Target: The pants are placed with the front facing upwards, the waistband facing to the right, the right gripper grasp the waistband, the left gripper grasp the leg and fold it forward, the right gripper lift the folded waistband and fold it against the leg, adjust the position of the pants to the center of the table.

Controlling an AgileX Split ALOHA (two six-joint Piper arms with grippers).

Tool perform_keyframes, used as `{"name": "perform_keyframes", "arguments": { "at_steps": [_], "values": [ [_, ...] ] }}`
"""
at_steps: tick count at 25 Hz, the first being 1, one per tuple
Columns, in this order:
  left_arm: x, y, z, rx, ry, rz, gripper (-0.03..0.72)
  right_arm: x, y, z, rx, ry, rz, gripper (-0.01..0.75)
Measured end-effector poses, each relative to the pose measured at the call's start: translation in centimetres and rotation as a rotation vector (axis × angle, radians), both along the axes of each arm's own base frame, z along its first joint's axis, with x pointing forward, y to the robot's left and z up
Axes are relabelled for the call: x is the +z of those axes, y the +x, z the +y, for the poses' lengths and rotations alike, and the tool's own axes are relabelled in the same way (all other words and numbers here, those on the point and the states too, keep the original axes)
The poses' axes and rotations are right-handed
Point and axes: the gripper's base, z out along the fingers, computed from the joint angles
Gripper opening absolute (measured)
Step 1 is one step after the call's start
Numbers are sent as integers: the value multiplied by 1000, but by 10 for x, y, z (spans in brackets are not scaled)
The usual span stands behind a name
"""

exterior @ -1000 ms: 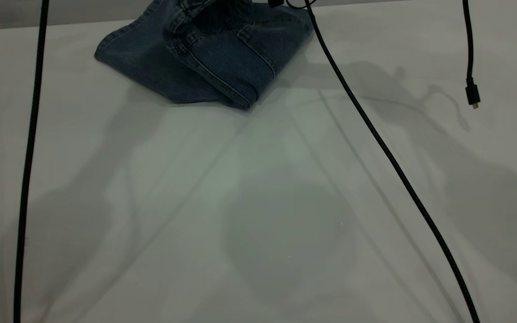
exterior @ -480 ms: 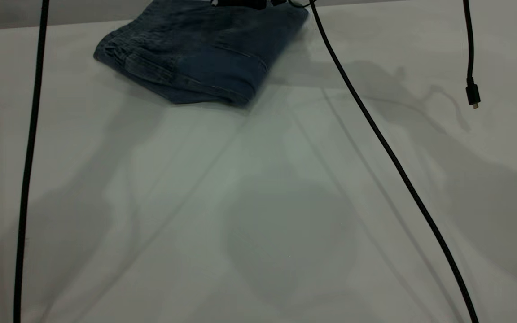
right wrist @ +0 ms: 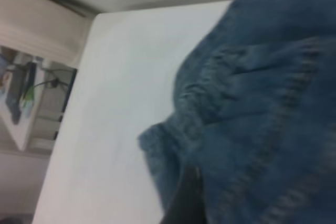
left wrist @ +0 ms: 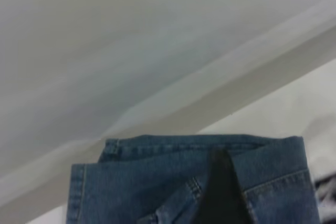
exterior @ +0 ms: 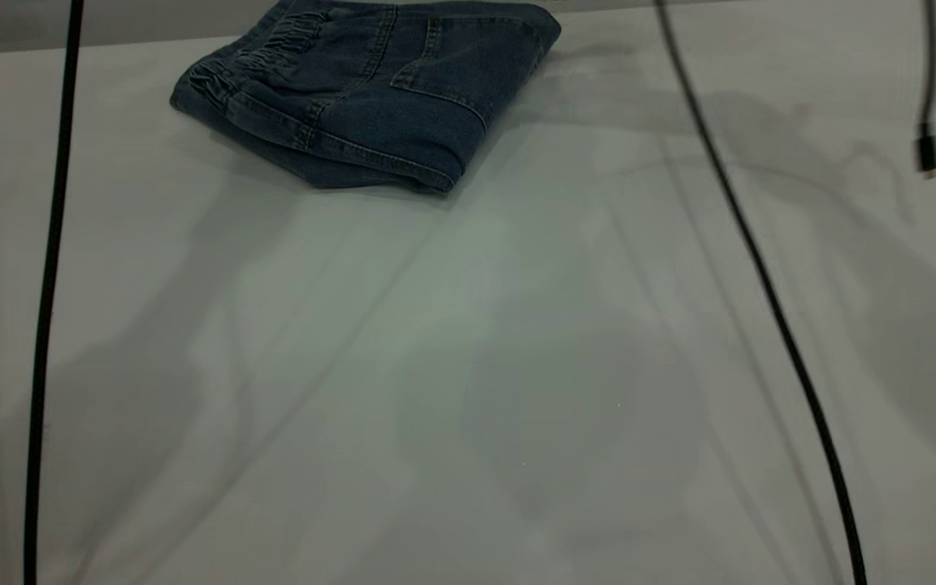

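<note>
The pants (exterior: 370, 89) lie folded into a compact blue denim bundle at the far edge of the table (exterior: 468, 366). The ruched waistband (exterior: 273, 45) sits on top at the bundle's left, with a back pocket (exterior: 444, 89) facing up beside it. Neither gripper shows in the exterior view. In the left wrist view my left gripper (left wrist: 220, 198) is a dark wedge over the pants (left wrist: 157, 182). In the right wrist view my right gripper (right wrist: 186, 198) hangs just above the gathered waistband (right wrist: 210, 98) near the bundle's edge.
A black cable (exterior: 49, 284) hangs down at the left. A second cable (exterior: 769, 301) crosses the right side, and a loose plug end (exterior: 927, 154) dangles at the far right. Wide bare tabletop lies in front of the pants.
The lifted waistband part has come down flat onto the legs. The dark gripper part at the top edge has left the exterior view. The right-hand cables have shifted right.
</note>
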Motion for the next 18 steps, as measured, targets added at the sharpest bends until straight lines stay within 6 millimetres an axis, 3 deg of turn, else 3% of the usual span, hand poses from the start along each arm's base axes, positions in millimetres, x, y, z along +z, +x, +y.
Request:
{"name": "perform_keyframes", "arguments": {
  "at_steps": [4, 8, 13, 18],
  "values": [
    [-3, -2, 1, -20, 29, 23, 469, -1, 11, -52, -60, -77, 16, 587],
    [-3, -1, 0, -40, 49, 15, 469, 11, 15, -96, -116, -209, 16, 587],
    [-8, 0, 0, -53, 63, 16, 469, 46, 12, -121, -130, -427, 22, 587],
    [-36, 8, -6, -60, 81, 67, 469, 89, 11, -147, -189, -642, 30, 587]
  ]
}}
